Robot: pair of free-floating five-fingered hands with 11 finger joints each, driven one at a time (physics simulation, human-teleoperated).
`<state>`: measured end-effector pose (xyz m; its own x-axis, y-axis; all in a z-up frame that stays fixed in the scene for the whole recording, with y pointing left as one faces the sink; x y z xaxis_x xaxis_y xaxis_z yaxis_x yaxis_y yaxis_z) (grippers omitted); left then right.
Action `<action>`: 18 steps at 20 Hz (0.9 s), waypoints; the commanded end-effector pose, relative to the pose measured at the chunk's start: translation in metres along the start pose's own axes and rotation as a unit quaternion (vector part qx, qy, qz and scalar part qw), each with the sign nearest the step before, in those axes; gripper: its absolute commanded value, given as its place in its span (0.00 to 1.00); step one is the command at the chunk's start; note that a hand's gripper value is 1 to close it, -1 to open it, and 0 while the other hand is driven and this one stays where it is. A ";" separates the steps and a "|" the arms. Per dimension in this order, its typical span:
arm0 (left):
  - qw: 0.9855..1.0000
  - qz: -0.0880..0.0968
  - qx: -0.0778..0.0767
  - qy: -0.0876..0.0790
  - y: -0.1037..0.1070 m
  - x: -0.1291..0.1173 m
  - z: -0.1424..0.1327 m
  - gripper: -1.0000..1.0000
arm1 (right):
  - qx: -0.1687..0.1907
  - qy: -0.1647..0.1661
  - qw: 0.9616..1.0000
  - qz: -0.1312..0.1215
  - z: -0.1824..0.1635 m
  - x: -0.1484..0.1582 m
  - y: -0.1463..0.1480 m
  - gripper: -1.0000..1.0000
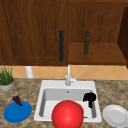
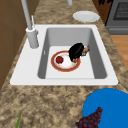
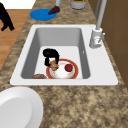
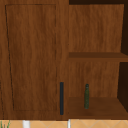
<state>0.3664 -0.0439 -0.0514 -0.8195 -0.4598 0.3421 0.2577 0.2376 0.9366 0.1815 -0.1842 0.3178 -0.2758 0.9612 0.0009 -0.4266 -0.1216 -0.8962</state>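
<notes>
in the left side view a white sink is set in a speckled stone counter. in the basin lies a white plate with a red rim, and a small red fruit, maybe a tomato, sits on it. a black hand is over the right edge of this plate, fingers curled around a small brown thing. the grey faucet stands at the left. a white plate lies far, and a blue plate with dark grapes is near.
</notes>
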 end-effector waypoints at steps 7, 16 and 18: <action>1.000 -0.010 -0.002 -0.004 -0.035 -0.047 -0.040 1.00 | 0.000 0.000 1.000 0.000 0.000 0.000 0.000 0.50; 0.999 0.026 -0.030 -0.002 -0.027 -0.074 -0.054 1.00 | 0.000 0.000 1.000 0.000 0.000 0.000 0.000 0.50; 0.999 0.030 -0.034 -0.006 -0.032 -0.057 -0.045 1.00 | 0.000 0.000 1.000 0.000 0.000 0.000 0.000 0.50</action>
<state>0.4265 -0.0574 -0.0802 -0.8011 -0.4512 0.3932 0.3322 0.2112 0.9193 0.1815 -0.1842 0.3178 -0.2758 0.9612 0.0009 -0.4266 -0.1216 -0.8962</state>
